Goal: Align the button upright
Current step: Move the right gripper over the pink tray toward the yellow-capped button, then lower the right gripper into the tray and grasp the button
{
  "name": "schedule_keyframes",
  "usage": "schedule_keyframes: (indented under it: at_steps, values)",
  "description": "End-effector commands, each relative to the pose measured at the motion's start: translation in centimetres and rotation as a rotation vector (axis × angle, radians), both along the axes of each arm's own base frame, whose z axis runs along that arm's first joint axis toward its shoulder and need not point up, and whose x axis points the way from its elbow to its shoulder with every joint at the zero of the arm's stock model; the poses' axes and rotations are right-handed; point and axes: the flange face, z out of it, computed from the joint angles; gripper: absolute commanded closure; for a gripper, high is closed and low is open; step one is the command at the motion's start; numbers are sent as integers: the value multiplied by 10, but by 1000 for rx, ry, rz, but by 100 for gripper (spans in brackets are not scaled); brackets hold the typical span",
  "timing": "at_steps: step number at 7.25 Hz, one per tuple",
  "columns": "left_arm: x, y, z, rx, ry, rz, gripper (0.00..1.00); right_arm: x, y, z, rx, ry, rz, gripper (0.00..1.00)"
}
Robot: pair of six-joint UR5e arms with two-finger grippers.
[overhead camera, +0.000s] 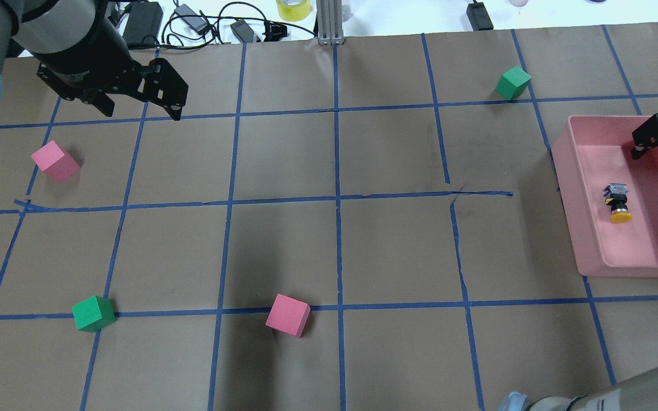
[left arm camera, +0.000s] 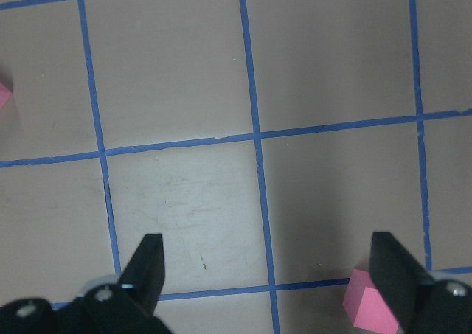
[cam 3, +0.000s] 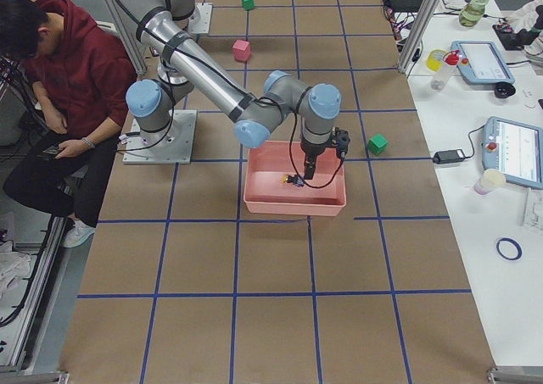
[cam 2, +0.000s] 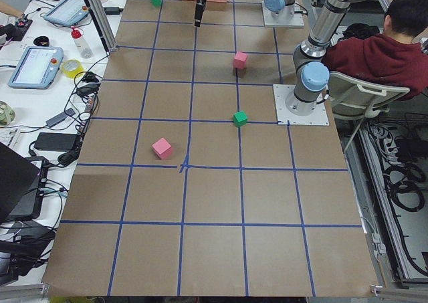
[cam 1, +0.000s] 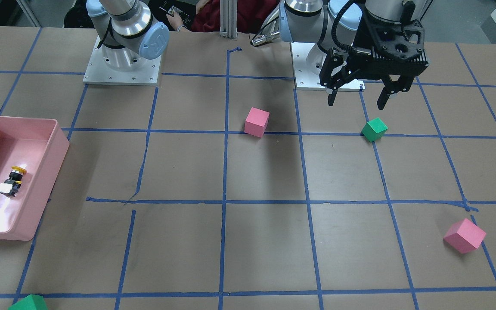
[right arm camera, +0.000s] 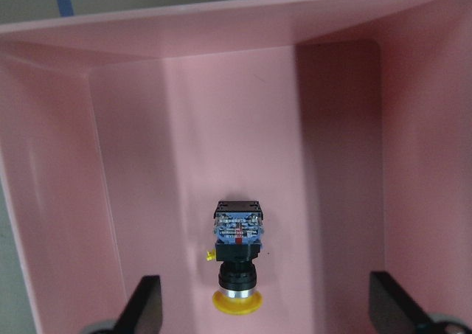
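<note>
One small push-button switch [right arm camera: 236, 264] has a round yellow cap, a black cylindrical body and a blocky white-and-blue base. It lies on its side on the floor of one glossy pink plastic bin [overhead camera: 569, 194], a rectangular tray with rounded corners, and its cap points toward the robot's side. The bin stands at the robot's right end of the table [overhead camera: 392, 257], whose matte brown paper cover is ruled into squares by blue tape. The right jaws hang spread wide over the bin, one black finger [right arm camera: 147, 297] on either side of the switch and neither touching it. The left jaws, likewise spread and empty, hover above bare paper at the table's other end. Four matte, sharp-edged foam cubes rest well apart: two pink foam cubes [overhead camera: 55, 161] [overhead camera: 288, 315] and two green foam cubes [overhead camera: 93, 313] [overhead camera: 513, 83].
</note>
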Motion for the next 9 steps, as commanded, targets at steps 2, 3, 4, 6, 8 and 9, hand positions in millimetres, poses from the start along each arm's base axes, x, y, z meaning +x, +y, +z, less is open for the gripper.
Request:
schedule_keyframes:
  at_steps: [2,3,4,6,8,9]
  values:
    - [0,0,0,0,0,0,0,10,13,-32,32,-20,-3,0]
    - [0,0,0,0,0,0,0,13,18,-42,50,-29,0,0]
    - [0,0,0,0,0,0,0,13,19,-45,62,-26,8,0]
    - [0,0,0,0,0,1,0,10,20,-59,85,-41,3,0]
    - [-2,3,-1,11,0,-5,0,7,19,-76,104,-57,0,0]
    - [-1,2,0,11,1,4,0,7,19,-85,118,-64,1,0]
